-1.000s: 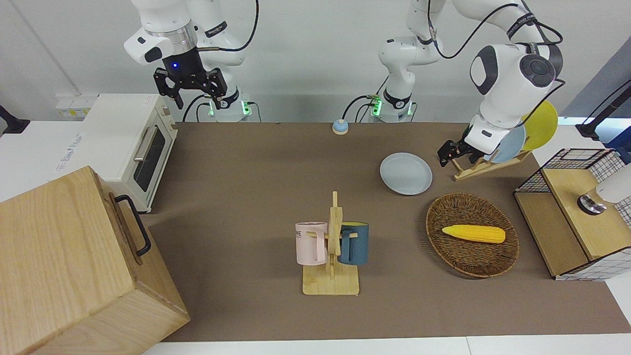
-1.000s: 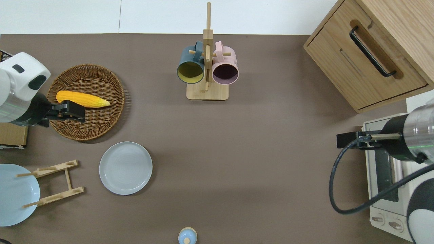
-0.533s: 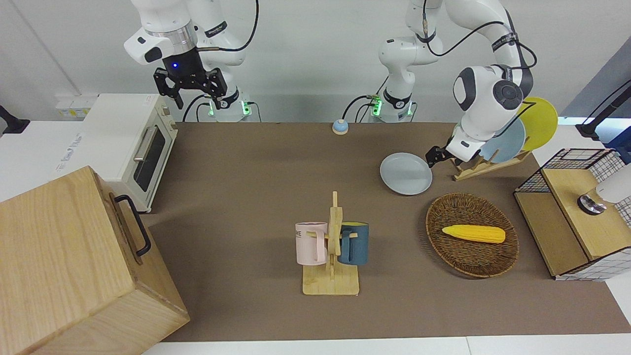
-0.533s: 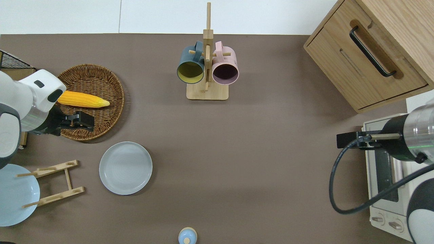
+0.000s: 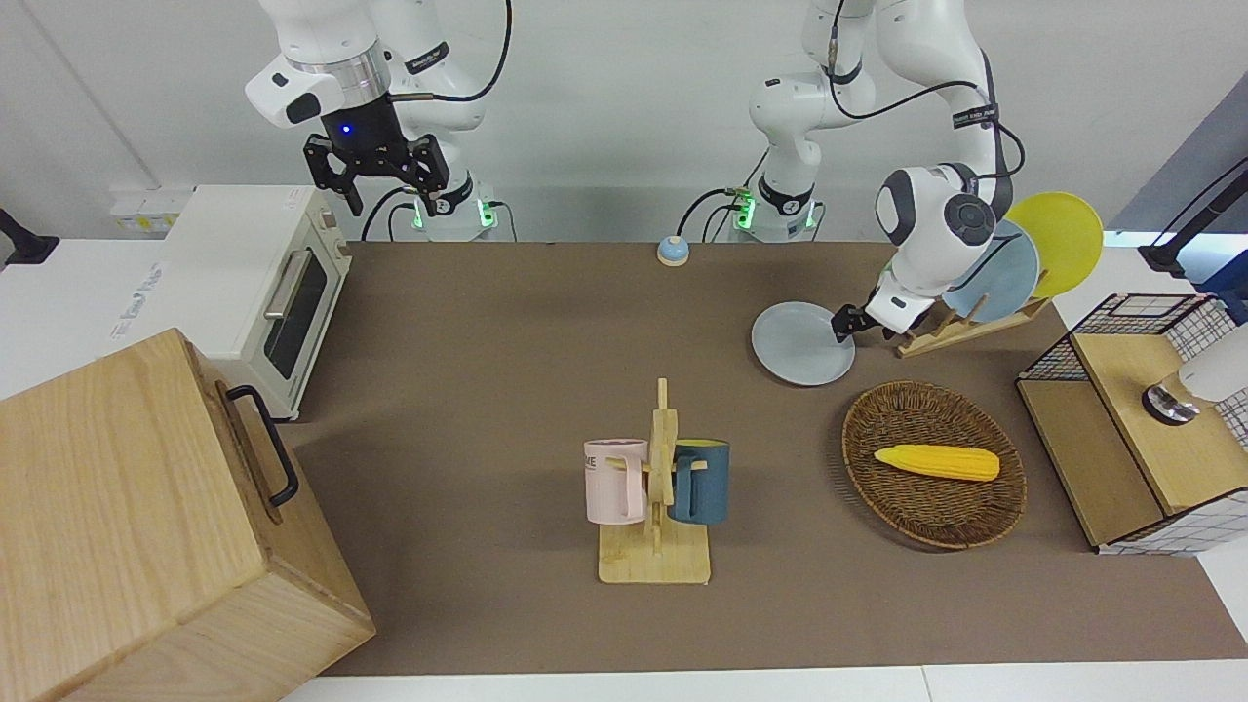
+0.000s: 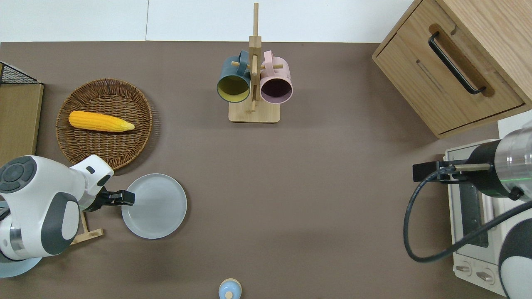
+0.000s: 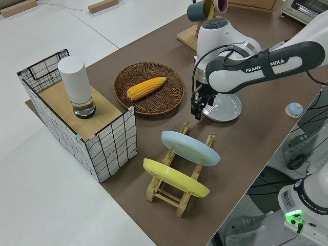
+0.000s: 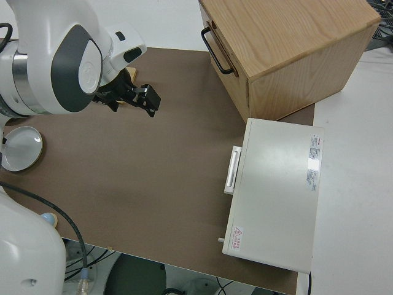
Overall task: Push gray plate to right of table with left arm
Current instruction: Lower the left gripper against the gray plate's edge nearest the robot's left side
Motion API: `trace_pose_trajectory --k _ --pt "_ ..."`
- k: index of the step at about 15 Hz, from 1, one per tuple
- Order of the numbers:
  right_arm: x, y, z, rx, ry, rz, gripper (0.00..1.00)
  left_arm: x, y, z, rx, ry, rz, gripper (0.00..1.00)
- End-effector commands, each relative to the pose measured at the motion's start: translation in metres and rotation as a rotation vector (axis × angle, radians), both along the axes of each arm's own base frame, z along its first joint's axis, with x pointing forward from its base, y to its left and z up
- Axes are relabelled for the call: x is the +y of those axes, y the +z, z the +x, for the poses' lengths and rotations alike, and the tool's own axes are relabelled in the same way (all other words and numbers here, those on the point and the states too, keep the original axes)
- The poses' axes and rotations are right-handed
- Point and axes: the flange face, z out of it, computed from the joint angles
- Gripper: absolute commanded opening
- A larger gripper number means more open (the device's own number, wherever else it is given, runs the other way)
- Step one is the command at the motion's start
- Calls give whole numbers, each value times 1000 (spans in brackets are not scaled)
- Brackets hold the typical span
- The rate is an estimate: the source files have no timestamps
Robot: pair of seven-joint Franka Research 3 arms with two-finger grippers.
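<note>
We see the wicker basket [image 6: 106, 124] upper left, plate rack [image 5: 960, 327] alongside; left gripper [image 6: 124, 198], fingers open, empty, meets the gray plate [image 6: 156, 206].

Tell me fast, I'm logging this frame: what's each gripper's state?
Left gripper: at the gray plate's rim, holding nothing; fingers look open.
Right gripper: parked, open, empty.

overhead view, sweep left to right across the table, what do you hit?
Basket with corn → gray plate → bell → mug stand with blue mug then pink mug → wooden cabinet → toaster oven.
</note>
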Motion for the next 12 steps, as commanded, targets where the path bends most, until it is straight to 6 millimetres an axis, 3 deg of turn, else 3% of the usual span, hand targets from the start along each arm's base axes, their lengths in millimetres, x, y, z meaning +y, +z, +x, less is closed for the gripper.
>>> trace_pose_trajectory --k 1,4,7,10,12 --pt "0 0 -8 3 -21 9 996 1 -14 -20 -5 -4 -6 905" --pt "0 0 -8 3 -21 9 996 1 -22 -27 13 8 -15 931" --pt "0 0 -8 3 -21 9 996 1 -27 -33 27 7 -16 858" --pt "0 0 -8 3 -21 9 996 1 -29 -34 36 9 -18 653" --pt "0 0 -8 3 -21 9 996 0 -29 -34 37 25 -33 328"
